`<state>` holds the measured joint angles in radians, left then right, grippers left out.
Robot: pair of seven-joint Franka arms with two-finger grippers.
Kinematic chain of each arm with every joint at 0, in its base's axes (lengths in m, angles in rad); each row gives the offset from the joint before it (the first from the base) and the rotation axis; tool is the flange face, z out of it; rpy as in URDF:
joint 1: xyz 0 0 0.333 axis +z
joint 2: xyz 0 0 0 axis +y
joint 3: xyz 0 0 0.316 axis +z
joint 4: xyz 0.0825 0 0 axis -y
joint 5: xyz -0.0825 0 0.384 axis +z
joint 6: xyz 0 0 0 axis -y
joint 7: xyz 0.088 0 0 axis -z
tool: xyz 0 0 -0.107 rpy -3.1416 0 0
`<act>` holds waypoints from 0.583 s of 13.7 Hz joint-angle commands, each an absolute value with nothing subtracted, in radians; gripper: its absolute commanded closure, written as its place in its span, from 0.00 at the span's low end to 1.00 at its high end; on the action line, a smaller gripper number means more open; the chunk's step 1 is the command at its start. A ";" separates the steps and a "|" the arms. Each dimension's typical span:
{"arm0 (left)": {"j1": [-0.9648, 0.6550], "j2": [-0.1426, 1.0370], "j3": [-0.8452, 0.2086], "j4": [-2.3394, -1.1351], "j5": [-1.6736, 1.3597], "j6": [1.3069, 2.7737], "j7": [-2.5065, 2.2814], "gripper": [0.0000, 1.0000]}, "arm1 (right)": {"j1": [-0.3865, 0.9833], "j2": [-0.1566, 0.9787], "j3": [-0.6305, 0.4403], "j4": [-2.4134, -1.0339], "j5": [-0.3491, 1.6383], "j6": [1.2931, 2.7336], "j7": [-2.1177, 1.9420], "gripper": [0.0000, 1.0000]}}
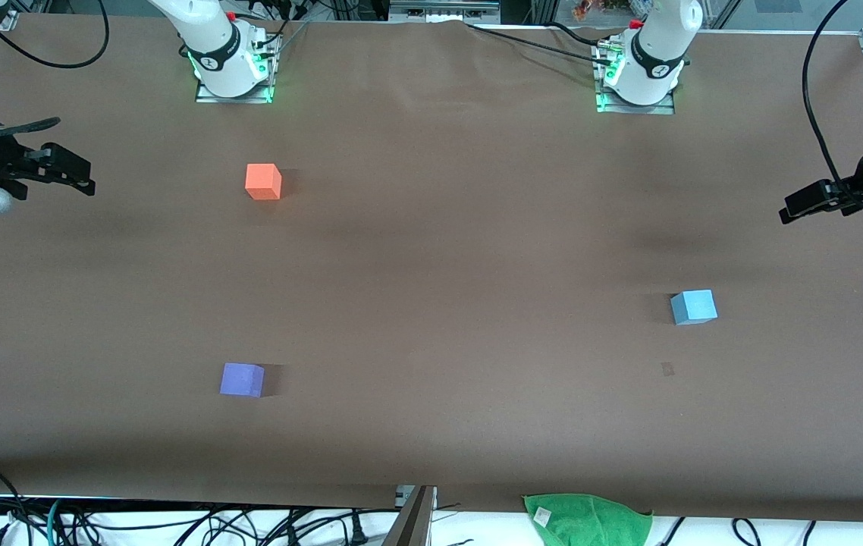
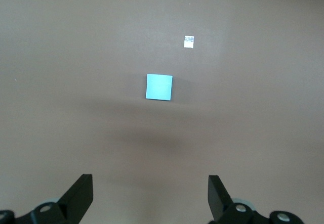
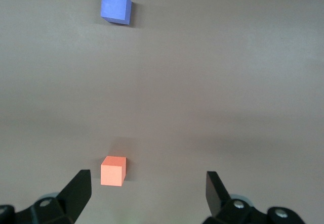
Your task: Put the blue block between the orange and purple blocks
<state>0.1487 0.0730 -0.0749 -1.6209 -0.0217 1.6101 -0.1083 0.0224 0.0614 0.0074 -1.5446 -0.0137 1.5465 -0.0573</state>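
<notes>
The blue block [image 1: 694, 307] sits on the brown bench [image 1: 447, 265] at the middle right of the front view, toward the left arm's end — well apart from the other two. The orange block [image 1: 263, 181] lies upper left of centre, the purple block [image 1: 242, 379] nearer the camera, lower left. Left end effector [image 2: 151, 196] hangs at the right edge, fingers spread, empty. Right end effector [image 3: 148, 193] hangs at the left edge — also spread and empty.
</notes>
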 commanded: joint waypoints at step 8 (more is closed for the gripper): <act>0.158 0.103 -0.075 -1.617 -0.054 1.629 -0.092 0.00 | 0.020 0.069 0.011 -1.528 -0.002 1.549 -0.061 0.00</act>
<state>0.1508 0.0960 -0.0750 -1.6210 -0.0218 1.6183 -0.1083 0.0231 0.0614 0.0087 -1.5445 -0.0136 1.5496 -0.0573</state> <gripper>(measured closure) 0.000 0.000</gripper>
